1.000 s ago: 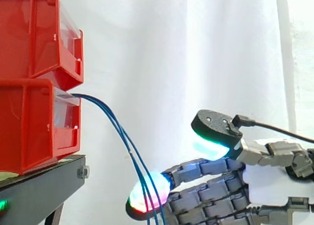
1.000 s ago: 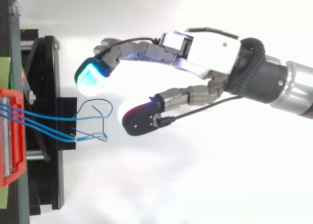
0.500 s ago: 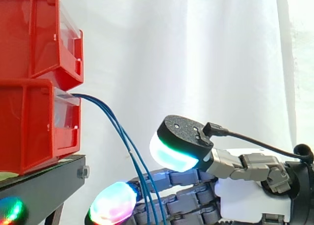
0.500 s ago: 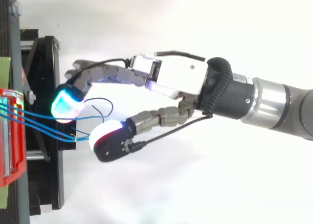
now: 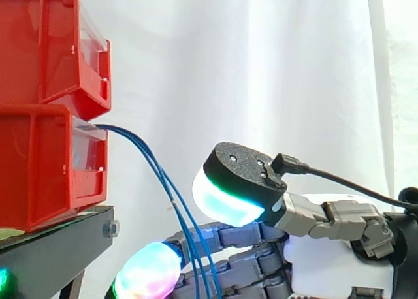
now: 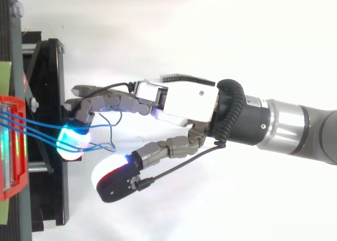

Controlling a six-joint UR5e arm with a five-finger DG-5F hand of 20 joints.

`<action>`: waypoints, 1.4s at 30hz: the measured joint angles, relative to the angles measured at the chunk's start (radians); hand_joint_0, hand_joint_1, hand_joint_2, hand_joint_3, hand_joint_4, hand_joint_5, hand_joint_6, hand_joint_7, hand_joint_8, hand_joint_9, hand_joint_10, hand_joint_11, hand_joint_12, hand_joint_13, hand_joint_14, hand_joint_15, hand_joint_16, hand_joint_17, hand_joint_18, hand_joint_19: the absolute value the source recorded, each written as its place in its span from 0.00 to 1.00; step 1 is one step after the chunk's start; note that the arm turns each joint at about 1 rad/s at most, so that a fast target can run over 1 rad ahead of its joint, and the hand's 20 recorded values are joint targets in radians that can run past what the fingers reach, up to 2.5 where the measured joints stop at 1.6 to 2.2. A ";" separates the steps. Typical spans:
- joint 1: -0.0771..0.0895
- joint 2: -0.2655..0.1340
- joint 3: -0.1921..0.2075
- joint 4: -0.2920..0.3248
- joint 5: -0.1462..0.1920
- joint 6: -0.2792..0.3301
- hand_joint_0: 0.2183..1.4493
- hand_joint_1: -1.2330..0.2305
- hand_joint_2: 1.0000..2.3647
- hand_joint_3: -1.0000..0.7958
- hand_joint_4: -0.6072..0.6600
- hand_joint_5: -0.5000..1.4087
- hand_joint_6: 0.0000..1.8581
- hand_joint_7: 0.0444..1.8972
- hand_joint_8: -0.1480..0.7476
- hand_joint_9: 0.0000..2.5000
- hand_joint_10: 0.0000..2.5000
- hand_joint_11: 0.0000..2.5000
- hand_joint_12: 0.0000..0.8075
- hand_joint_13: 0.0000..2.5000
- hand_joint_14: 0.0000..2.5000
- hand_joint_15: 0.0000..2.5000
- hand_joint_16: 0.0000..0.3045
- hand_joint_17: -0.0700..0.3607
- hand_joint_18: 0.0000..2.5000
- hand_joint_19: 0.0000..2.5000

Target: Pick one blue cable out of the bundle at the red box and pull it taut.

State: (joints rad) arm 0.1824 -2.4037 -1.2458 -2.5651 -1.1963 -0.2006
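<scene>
Since the earlier frames the hand [image 6: 184, 99] has travelled toward the stand, its fingers have swung across the blue cables, and its thumb has dropped away to their other side.

Behind everything hangs a white curtain [image 5: 261, 64]. From the right edge of the top view the arm [image 6: 295, 130] reaches level toward the black stand [image 6: 52, 199], which stands at the left and carries two red boxes, the upper red box [image 5: 46, 44] stacked on the lower red box [image 5: 39, 168].

At the end of the arm the hand is spread wide. Its fingers stretch toward the stand's near edge with one clearly bent near its tip, and its glowing fingertip [image 6: 71, 143] lies under the cables just at that edge. Whether it actually presses on them cannot be told. The thumb [image 5: 225, 198] is held well apart from the fingers, and nothing is pinched or wrapped between them.

From the open front of the lower red box the blue cables [image 5: 157, 175] come out together. They sag in a loose curve down past the stand's edge, crossing in front of the fingers in the side view. From above, their free ends curl in small loops under the fingers, beside the stand.
</scene>
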 measured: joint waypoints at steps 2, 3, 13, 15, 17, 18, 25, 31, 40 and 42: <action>0.001 0.000 0.000 0.003 0.000 0.001 0.24 0.40 0.00 0.28 0.75 0.20 0.27 0.56 0.45 0.11 0.00 0.00 0.44 0.03 0.00 0.03 0.21 0.49 0.00 0.01; 0.002 0.000 0.000 0.003 -0.001 0.002 0.24 0.40 0.00 0.28 0.74 0.20 0.27 0.57 0.45 0.11 0.00 0.00 0.43 0.03 0.00 0.03 0.20 0.49 0.00 0.01; -0.006 0.000 0.033 -0.032 -0.004 0.027 0.27 0.39 0.00 0.29 0.67 0.20 0.30 0.59 0.45 0.11 0.00 0.00 0.42 0.03 0.00 0.03 0.20 0.48 0.00 0.00; -0.007 0.000 0.046 -0.055 -0.004 0.033 0.27 0.38 0.00 0.30 0.66 0.20 0.31 0.57 0.45 0.11 0.00 0.00 0.42 0.03 0.00 0.03 0.20 0.47 0.00 0.01; -0.008 0.000 0.057 -0.077 -0.005 0.040 0.28 0.38 0.00 0.31 0.65 0.20 0.33 0.55 0.45 0.11 0.00 0.00 0.42 0.04 0.00 0.03 0.20 0.47 0.00 0.01; -0.009 0.000 0.063 -0.090 -0.005 0.044 0.28 0.38 0.00 0.31 0.65 0.20 0.34 0.55 0.45 0.11 0.00 0.01 0.42 0.03 0.00 0.03 0.19 0.47 0.00 0.01; -0.009 0.000 0.073 -0.119 -0.005 0.060 0.29 0.38 0.00 0.33 0.65 0.19 0.38 0.48 0.45 0.11 0.00 0.01 0.42 0.04 0.00 0.03 0.19 0.47 0.00 0.01; -0.010 0.000 0.075 -0.121 -0.005 0.066 0.30 0.38 0.01 0.36 0.63 0.17 0.44 0.44 0.45 0.11 0.00 0.02 0.42 0.04 0.00 0.03 0.19 0.47 0.00 0.00; -0.013 0.001 0.086 -0.132 -0.012 0.083 0.29 0.38 0.00 0.33 0.65 0.17 0.44 0.41 0.46 0.12 0.00 0.02 0.42 0.04 0.00 0.03 0.19 0.47 0.00 0.01; -0.014 0.001 0.087 -0.134 -0.015 0.087 0.28 0.38 0.00 0.31 0.65 0.17 0.42 0.42 0.46 0.11 0.00 0.02 0.42 0.04 0.00 0.04 0.20 0.48 0.00 0.01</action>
State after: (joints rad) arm 0.1681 -2.4027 -1.1586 -2.6986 -1.2113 -0.1138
